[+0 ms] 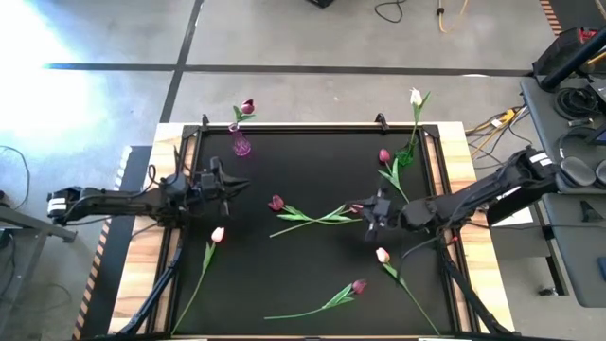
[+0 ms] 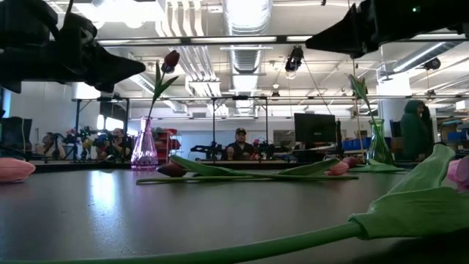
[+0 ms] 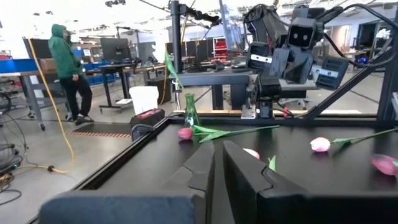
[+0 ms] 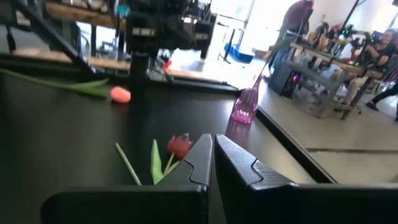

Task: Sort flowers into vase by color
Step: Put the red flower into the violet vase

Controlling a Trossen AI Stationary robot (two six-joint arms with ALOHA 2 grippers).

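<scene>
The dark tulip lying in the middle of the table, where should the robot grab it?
Probably on the stem just behind the head of the dark tulip, coming straight down from above. It lies flat on the table, the stem is thin, and its leaves sit close behind the head, with another stem crossing farther along. The left gripper hovers nearest the head, so it seems the better one.

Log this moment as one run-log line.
left gripper: shut, empty | right gripper: shut, empty | pink vase: one dark tulip | green vase: one white tulip
</scene>
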